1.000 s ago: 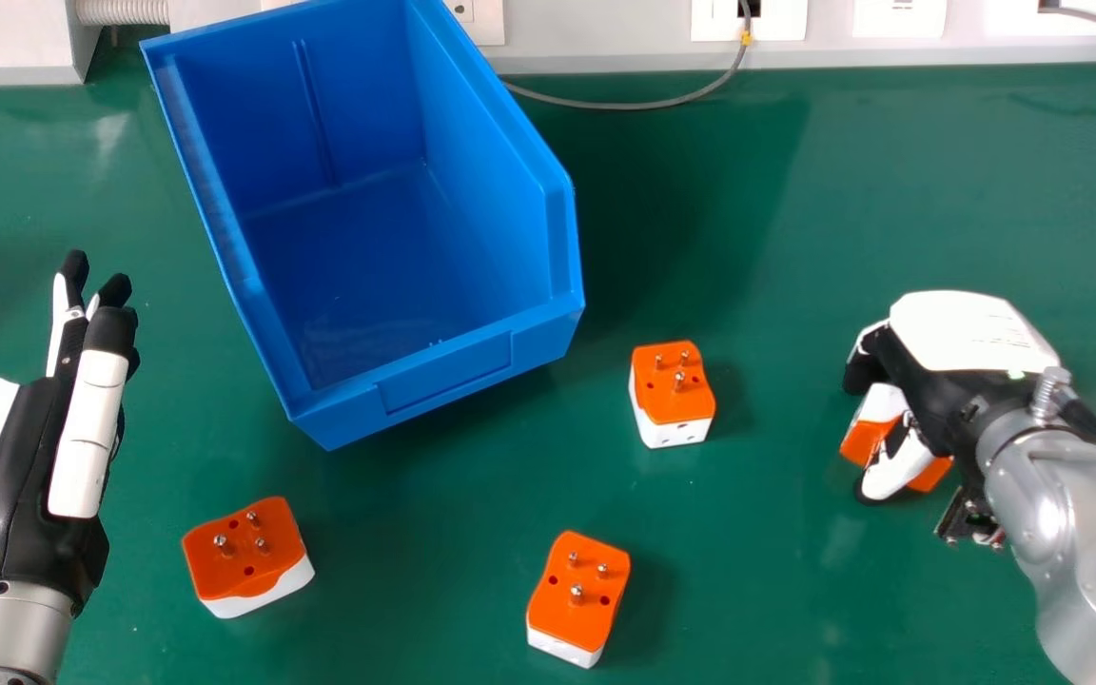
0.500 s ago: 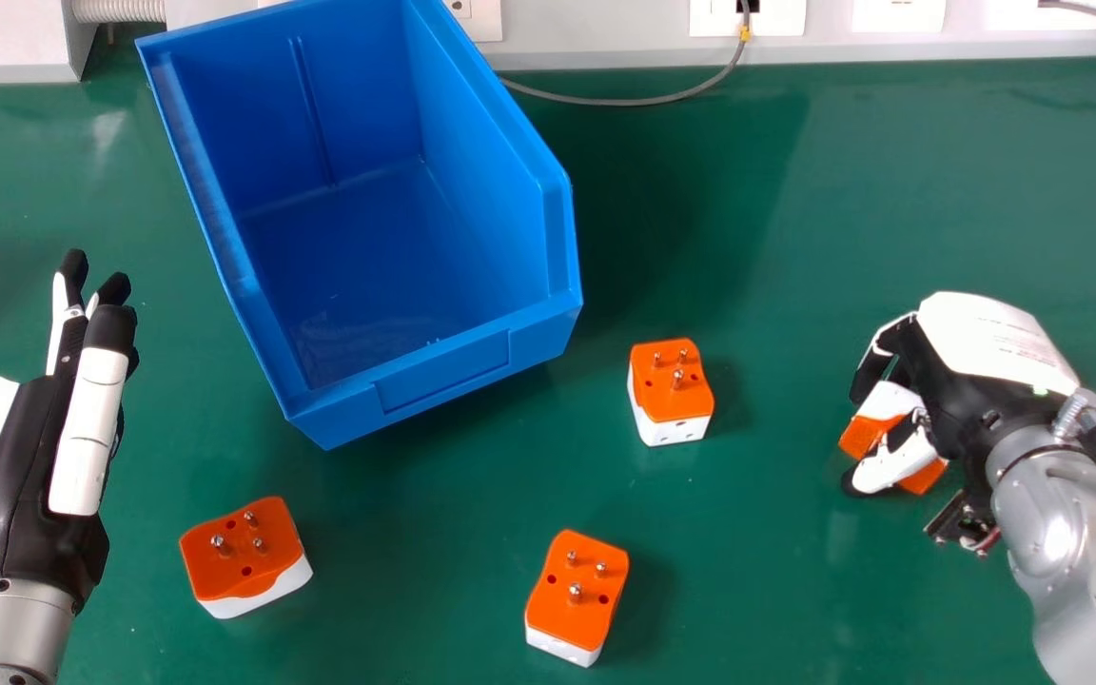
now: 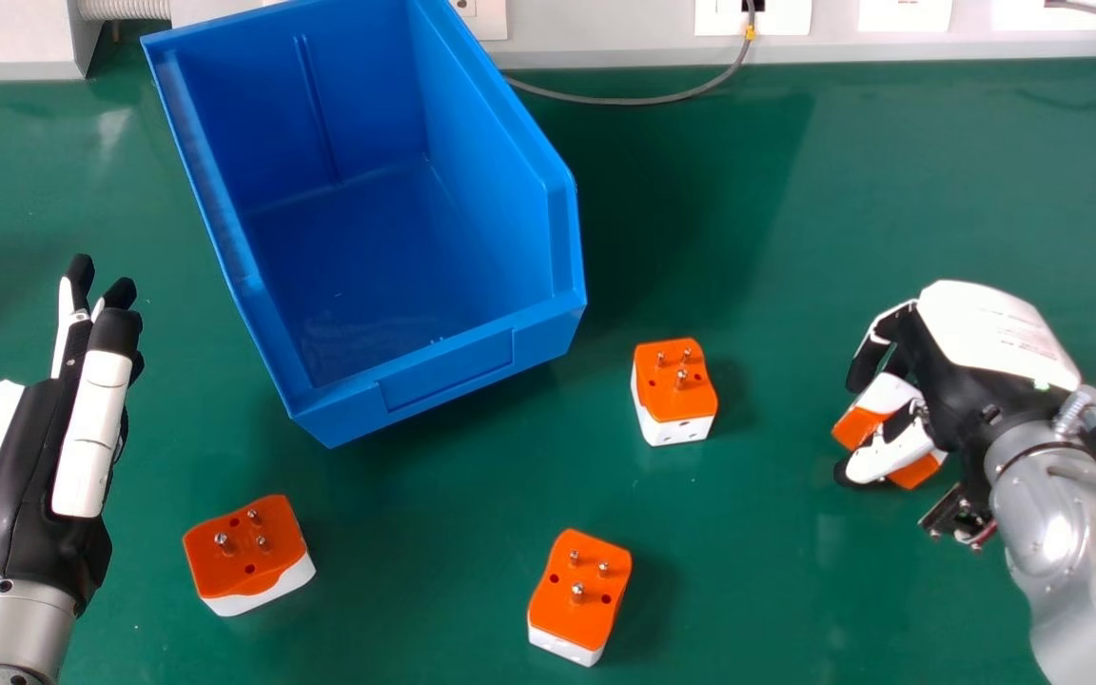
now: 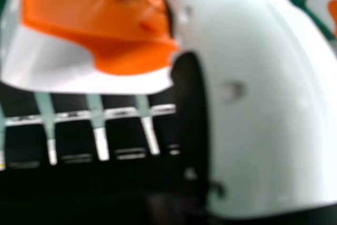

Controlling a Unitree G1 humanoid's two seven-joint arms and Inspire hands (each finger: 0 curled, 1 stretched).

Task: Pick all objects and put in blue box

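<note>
A green table [image 3: 852, 190] bears a box [image 3: 446, 367] and three adapters [image 3: 667, 407].

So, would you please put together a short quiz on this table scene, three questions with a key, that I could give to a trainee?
1. True or false: the right hand holds an orange and white adapter between its fingers and thumb.
2. In the head view, the blue box stands: a) to the left of both hands; b) farther right than the left hand and farther left than the right hand; c) to the right of both hands.
3. Fill in: the metal pins of the loose adapter nearest the box point ____.

Key: 1 true; 2 b; 3 upward.
</note>
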